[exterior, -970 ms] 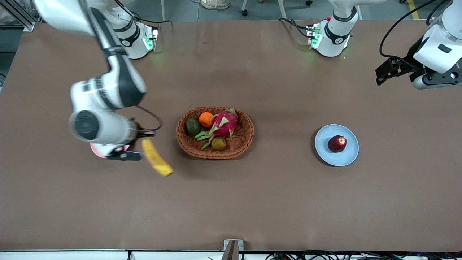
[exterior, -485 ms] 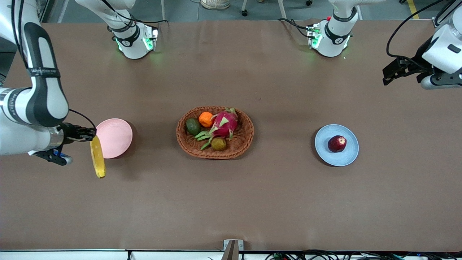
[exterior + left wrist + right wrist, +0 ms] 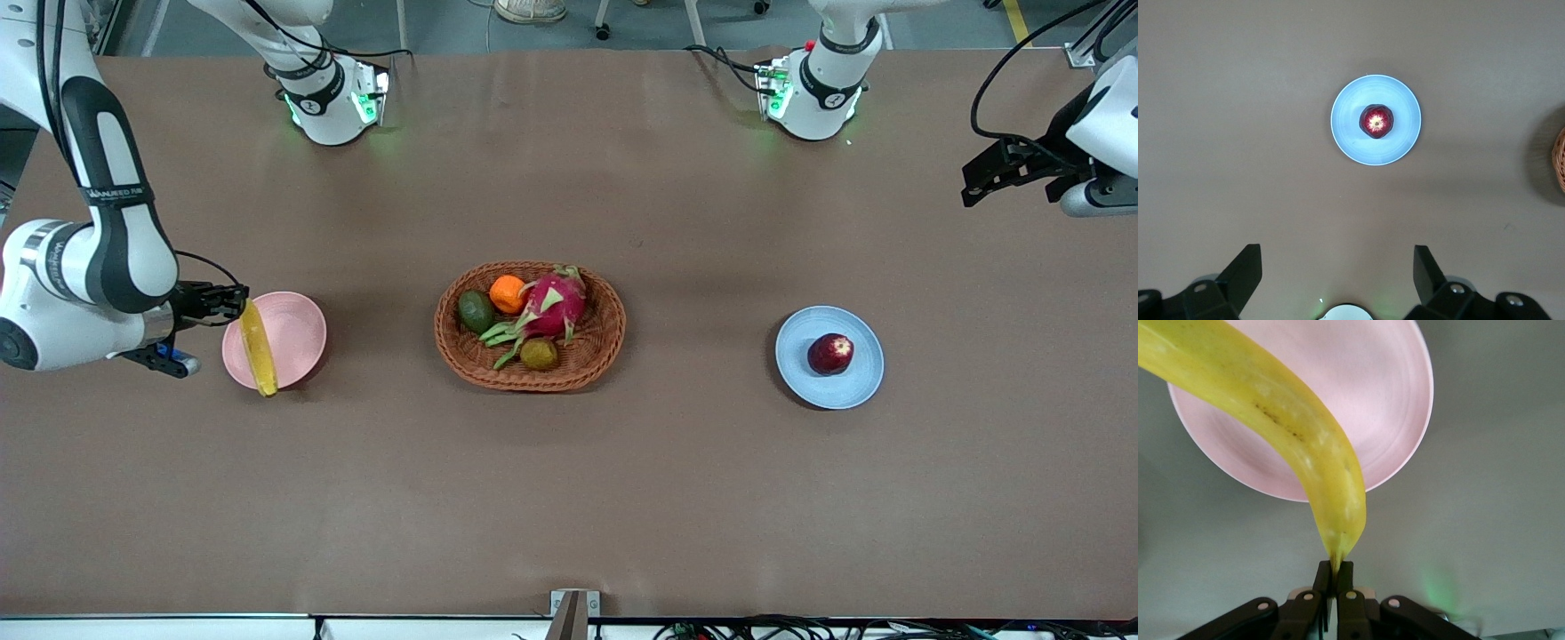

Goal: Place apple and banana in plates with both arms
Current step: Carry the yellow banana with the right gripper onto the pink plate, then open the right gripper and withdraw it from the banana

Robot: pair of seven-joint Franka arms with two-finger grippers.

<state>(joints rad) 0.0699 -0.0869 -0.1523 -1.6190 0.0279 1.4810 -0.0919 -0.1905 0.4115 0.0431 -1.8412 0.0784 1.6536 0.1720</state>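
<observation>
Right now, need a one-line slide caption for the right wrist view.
Right tool shut on the banana's stem end, holding the banana over the pink plate.

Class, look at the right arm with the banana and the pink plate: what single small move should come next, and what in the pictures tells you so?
Probably lower it, then let go. The right gripper is shut on the banana by its stem tip, and the fruit hangs across the pink plate. The apple already lies on the blue plate, with the left gripper open and waiting.
</observation>
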